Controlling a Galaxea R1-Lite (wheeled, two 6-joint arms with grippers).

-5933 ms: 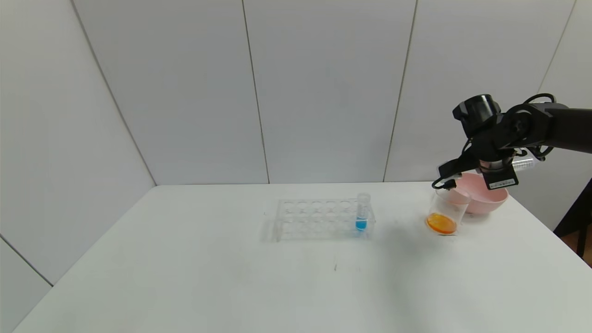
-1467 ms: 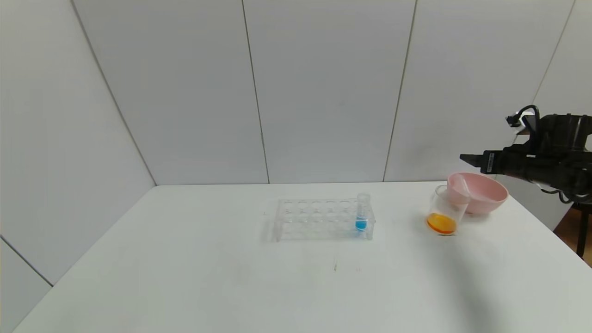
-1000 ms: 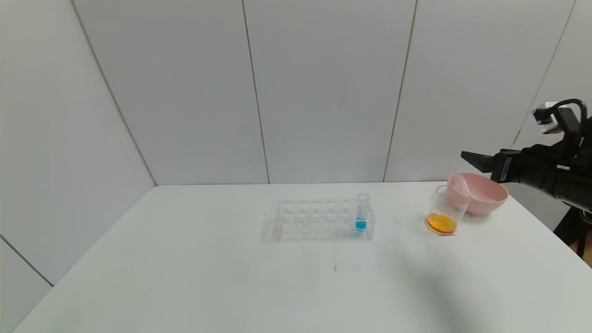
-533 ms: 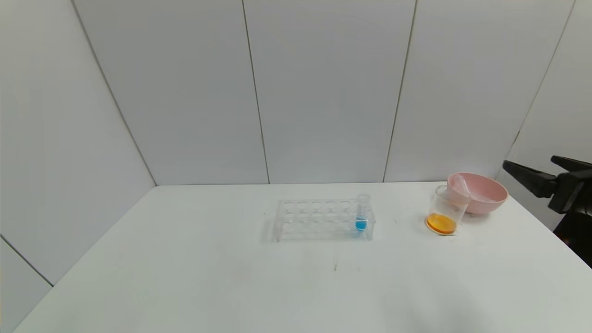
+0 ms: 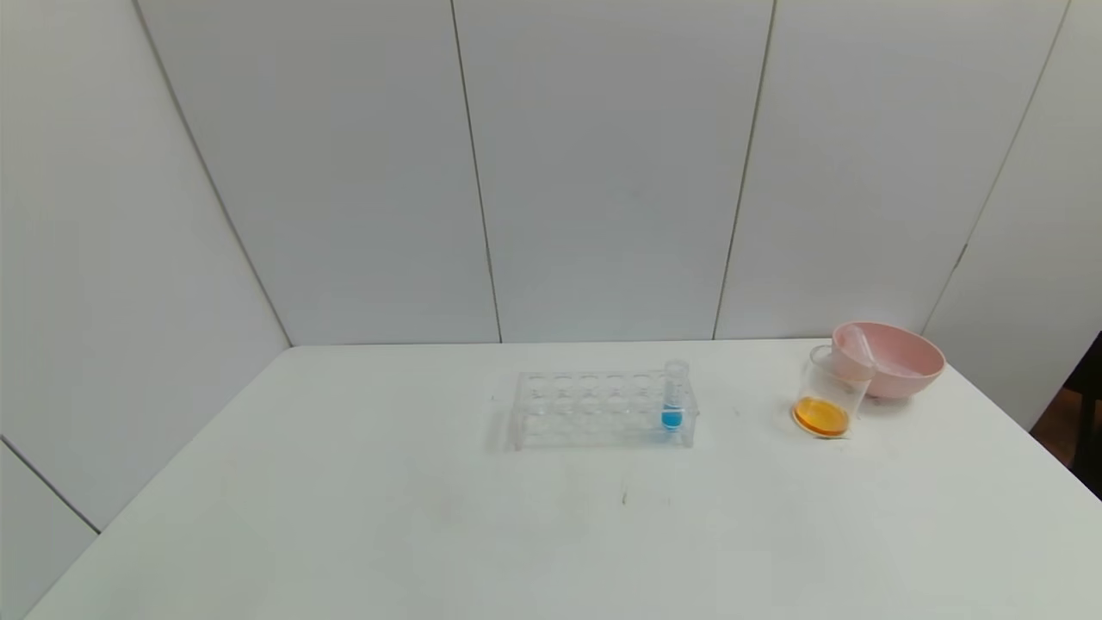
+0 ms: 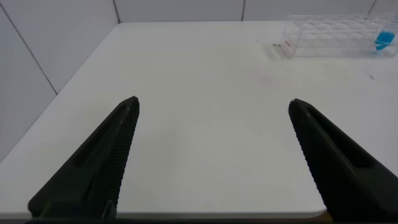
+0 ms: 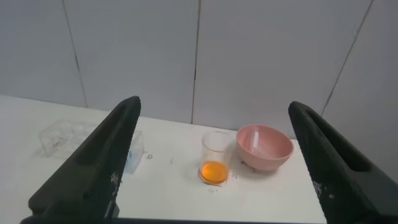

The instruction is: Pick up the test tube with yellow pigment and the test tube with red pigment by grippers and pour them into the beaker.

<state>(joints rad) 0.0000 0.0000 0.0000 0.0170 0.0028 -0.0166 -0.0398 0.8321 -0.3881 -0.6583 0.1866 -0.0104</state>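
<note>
The beaker [image 5: 828, 394] stands at the table's right, close to a pink bowl, with orange liquid in its bottom; it also shows in the right wrist view [image 7: 216, 160]. No tube with yellow or red liquid is in view. An empty clear tube [image 5: 855, 344] leans inside the pink bowl. Neither gripper shows in the head view. My right gripper [image 7: 214, 102] is open and empty, held back from the table's edge and facing the beaker. My left gripper [image 6: 214, 101] is open and empty at the table's near left edge.
The pink bowl [image 5: 913, 370] sits behind and to the right of the beaker, and shows in the right wrist view [image 7: 267, 160]. A clear tube rack [image 5: 594, 412] stands mid-table with a blue-liquid tube [image 5: 673, 400] at its right end; the rack also shows in the left wrist view [image 6: 336, 34].
My right arm has drawn back to the right from above the bowl and has left the head view. The beaker, bowl and rack have not moved.
</note>
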